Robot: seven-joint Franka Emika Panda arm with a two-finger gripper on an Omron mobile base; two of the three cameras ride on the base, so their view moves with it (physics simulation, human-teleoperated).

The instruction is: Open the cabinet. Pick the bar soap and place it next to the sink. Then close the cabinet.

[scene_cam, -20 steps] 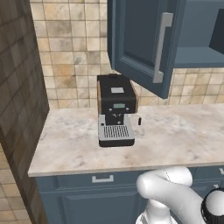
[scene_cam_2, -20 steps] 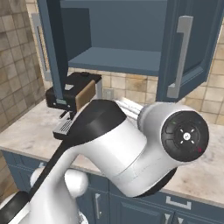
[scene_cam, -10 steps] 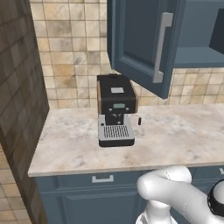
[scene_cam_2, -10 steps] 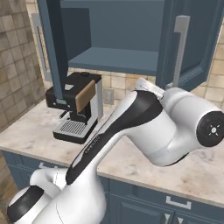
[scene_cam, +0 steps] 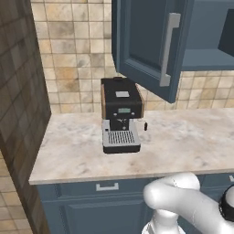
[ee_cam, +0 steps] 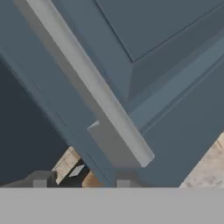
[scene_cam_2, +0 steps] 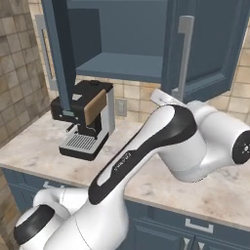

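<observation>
End effector (ee_cam: pixel 81 183) sits right up against the silver bar handle (ee_cam: pixel 94 85) of the cabinet (ee_cam: pixel 175 109); in the hand view the handle's lower end lies above the right one of its two dark finger tips (ee_cam: pixel 40 180), with the left one well off to its left, but whether they press on the bar or stand a little off it cannot be told.

Both doors of the cabinet stand swung out. In the right base view the left door (scene_cam_2: pixel 58 63) is seen nearly edge-on, and the right door (scene_cam_2: pixel 205 49) angles forward with its long handle (scene_cam_2: pixel 183 53) facing the room. Between them the interior shelf (scene_cam_2: pixel 122 66) shows bare blue. The bar soap cannot be made out on the part of the shelf that shows.

Below, a pale marbled tabletop (scene_cam: pixel 183 141) runs along a beige tiled wall (scene_cam: pixel 68 55), with blue base cabinets (scene_cam: pixel 82 205) beneath its front edge. A black espresso machine (scene_cam: pixel 120 119) stands toward the back, under the left door's lower edge (scene_cam: pixel 146 82). A dark brown tiled wall (scene_cam: pixel 18 105) closes the tabletop's left end. To the right of the machine the tabletop lies open up to the front edge, where the white arm (scene_cam_2: pixel 161 156) arches over it.
</observation>
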